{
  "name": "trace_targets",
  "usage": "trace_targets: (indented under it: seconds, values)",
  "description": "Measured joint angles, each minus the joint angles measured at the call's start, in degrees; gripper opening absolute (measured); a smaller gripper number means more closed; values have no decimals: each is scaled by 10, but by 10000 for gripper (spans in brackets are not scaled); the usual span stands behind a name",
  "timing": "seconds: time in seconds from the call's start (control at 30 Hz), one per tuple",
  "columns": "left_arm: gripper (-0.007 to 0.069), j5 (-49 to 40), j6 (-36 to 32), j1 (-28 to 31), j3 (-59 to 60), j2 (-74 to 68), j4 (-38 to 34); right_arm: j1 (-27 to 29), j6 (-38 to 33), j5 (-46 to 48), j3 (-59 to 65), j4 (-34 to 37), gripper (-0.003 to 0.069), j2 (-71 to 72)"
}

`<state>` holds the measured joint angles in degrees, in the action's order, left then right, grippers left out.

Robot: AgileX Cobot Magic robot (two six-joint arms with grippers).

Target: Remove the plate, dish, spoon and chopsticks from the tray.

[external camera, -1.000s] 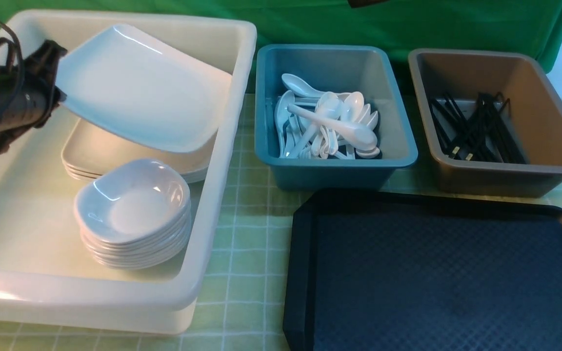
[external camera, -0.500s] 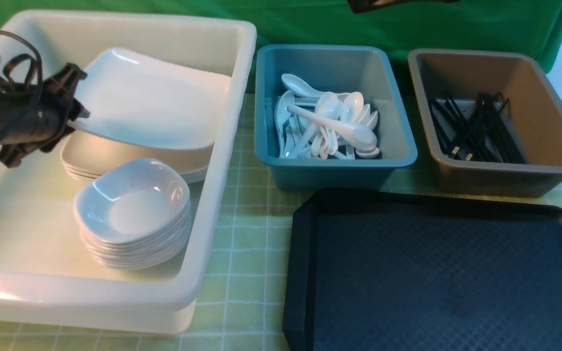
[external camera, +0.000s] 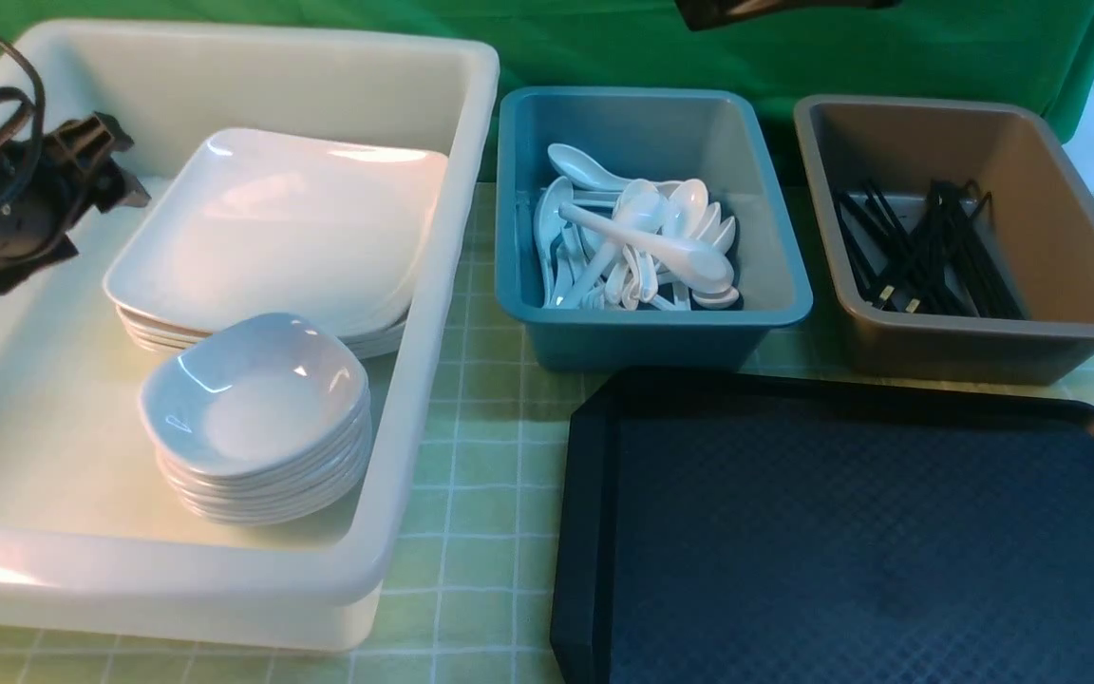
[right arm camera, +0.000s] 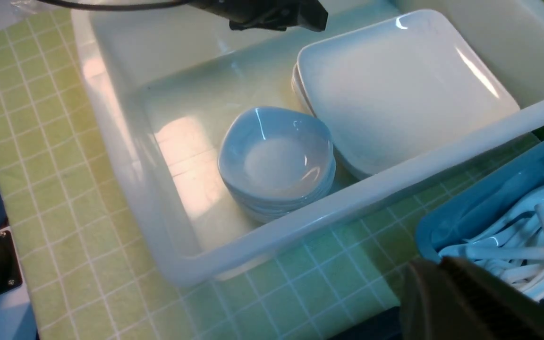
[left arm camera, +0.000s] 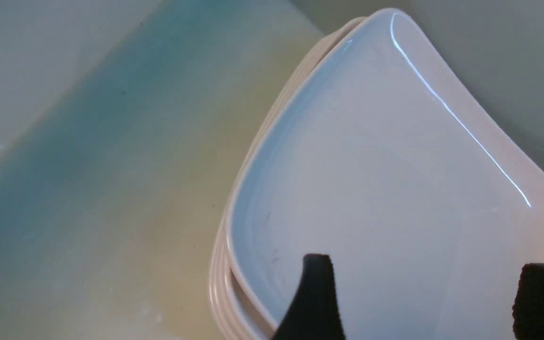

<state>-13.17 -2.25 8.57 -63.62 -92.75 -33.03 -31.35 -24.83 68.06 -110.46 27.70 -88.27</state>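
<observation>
The large white square plate (external camera: 272, 228) lies flat on top of a stack of like plates inside the white bin (external camera: 457, 237). It also shows in the left wrist view (left arm camera: 371, 165) and the right wrist view (right arm camera: 404, 85). My left gripper (external camera: 101, 166) is open and empty, just left of the plate's edge; its fingers hang over the plate in its wrist view (left arm camera: 423, 283). The black tray (external camera: 851, 532) is bare. White spoons (external camera: 642, 237) lie in the blue bin, black chopsticks (external camera: 927, 247) in the brown bin. My right gripper (right arm camera: 430, 271) looks shut and empty above the blue bin's corner.
A stack of small white dishes (external camera: 257, 408) stands in the white bin in front of the plates. The blue bin (external camera: 661, 318) and the brown bin (external camera: 1060, 218) stand behind the tray on the green checked cloth (external camera: 480, 456).
The plate has gone from tilted in my left gripper to lying flat on the stack. The left gripper has let go and drawn back to the left.
</observation>
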Motion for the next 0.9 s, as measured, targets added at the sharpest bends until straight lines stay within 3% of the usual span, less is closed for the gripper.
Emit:
trace_targets:
  seconds: [0.13, 0.27, 0.33, 0.4, 0.43, 0.5, 0.67, 0.77, 0.9]
  values:
    - [456, -14, -4, 0, 0, 13, 25, 0, 0, 4, 0, 0, 8, 0]
    - [269, -79, -27, 0, -12, 26, 55, 0, 1, 15, 0, -4, 8, 2]
    - [122, -144, -69, 0, -31, 32, 63, 0, 5, 16, -1, -20, 8, 7]
    - [65, -179, -104, 0, -43, 39, 64, 0, 15, 16, -3, -40, 8, 12]
    - [13, -239, -156, 0, -65, 56, 58, 0, 32, 17, -12, -86, 8, 23]
    - [-9, -292, -201, 0, -89, 89, 45, 0, 62, 17, -31, -166, 8, 50]
    - [-18, -340, -251, 0, -102, 199, 27, 0, 134, 16, -42, -277, 8, 115]
    - [-18, -378, -253, 0, -90, 332, 31, 0, 221, 0, 16, -389, 8, 223]
    - [-19, -375, -262, 0, -42, 452, -3, 0, 279, -102, 142, -430, 8, 346]
